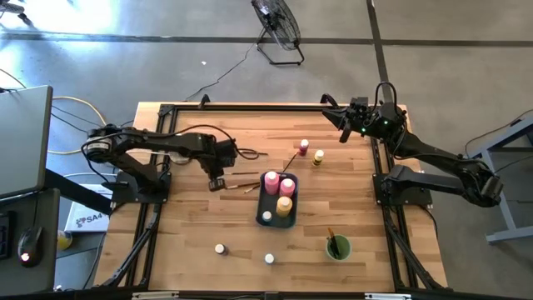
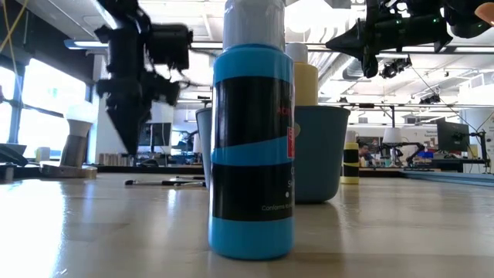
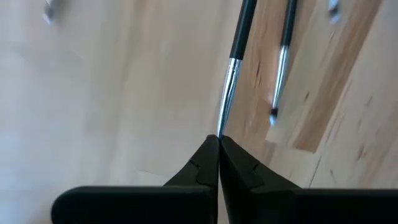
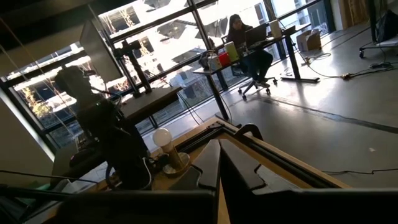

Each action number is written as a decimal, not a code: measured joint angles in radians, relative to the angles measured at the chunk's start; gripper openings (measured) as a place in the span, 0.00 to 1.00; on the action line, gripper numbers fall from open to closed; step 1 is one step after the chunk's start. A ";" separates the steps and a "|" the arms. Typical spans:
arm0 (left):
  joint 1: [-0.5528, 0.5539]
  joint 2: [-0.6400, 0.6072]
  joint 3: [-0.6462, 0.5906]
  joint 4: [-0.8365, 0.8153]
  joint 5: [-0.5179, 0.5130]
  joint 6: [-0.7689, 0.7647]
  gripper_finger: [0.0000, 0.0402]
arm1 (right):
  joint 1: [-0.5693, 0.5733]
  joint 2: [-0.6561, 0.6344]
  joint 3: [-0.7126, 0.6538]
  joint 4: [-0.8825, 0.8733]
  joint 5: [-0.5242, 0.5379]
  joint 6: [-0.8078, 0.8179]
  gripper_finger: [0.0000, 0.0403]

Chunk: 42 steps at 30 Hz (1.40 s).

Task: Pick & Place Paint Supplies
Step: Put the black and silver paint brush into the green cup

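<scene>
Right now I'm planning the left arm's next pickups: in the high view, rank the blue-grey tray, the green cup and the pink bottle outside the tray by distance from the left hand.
From the left hand:
1. Blue-grey tray, just right of it.
2. Pink bottle, beyond the tray, toward the right arm's side.
3. Green cup, at the near right.

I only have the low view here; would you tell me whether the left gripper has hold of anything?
Observer: Yes. In the left wrist view, the left gripper is shut on the metal end of a dark-handled paintbrush.
Operator: Thank you. Is anything lying close beside it?
Observer: A second paintbrush lies alongside on the table, not touched by the fingers.
Operator: And where is the right gripper, please?
Observer: The right gripper is shut and empty, over the table's top-right corner in the high view.
</scene>
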 joint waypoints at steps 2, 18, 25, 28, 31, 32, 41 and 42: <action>0.000 -0.007 0.036 -0.036 -0.022 0.004 0.00 | 0.000 0.000 0.000 0.000 0.000 -0.002 0.00; 0.001 -0.010 0.427 -0.407 -0.208 -0.002 0.00 | 0.000 0.000 0.000 0.089 -0.045 -0.003 0.00; 0.001 -0.010 0.594 -0.486 -0.174 -0.064 0.00 | 0.000 -0.001 0.000 0.145 -0.169 0.017 0.00; 0.001 -0.011 0.633 -0.497 -0.168 -0.082 0.00 | 0.000 -0.001 0.000 0.145 -0.202 0.079 0.00; 0.001 -0.011 0.652 -0.495 -0.157 -0.094 0.00 | 0.000 -0.001 0.000 0.144 -0.243 0.094 0.00; 0.001 -0.011 0.656 -0.497 -0.155 -0.100 0.00 | 0.000 -0.001 0.000 0.144 -0.247 0.095 0.00; -0.001 -0.011 0.657 -0.503 -0.079 -0.144 0.00 | 0.082 0.000 0.172 -0.216 -0.268 -0.070 0.00; -0.006 -0.011 0.657 -0.507 -0.076 -0.151 0.00 | 0.099 0.000 0.203 -0.275 -0.243 -0.103 0.00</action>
